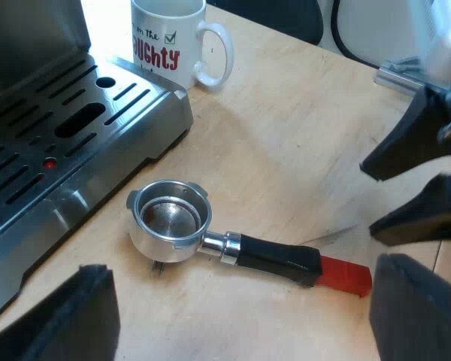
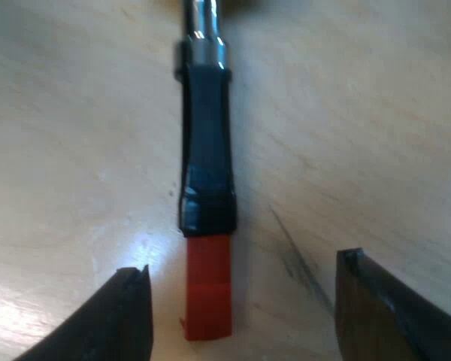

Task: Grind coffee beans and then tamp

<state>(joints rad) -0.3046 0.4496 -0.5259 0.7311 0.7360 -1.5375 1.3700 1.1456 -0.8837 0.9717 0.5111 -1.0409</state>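
As the metal holder [image 1: 169,218] lies loose, handle toward four o'clock, the right gripper [image 2: 240,267] gapes over its red end [image 2: 209,286]; the left gripper [image 1: 240,301] hovers open.

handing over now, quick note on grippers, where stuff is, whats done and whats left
Left gripper: open, empty, over the table near the holder.
Right gripper: open, fingers either side of the holder's red end, not closed on it.
Holder: loose on the table beside the machine's drip tray; its basket looks empty of grounds. Mug stands by the machine.
Done: nothing visible.
Left: grasp the holder, grind, tamp.
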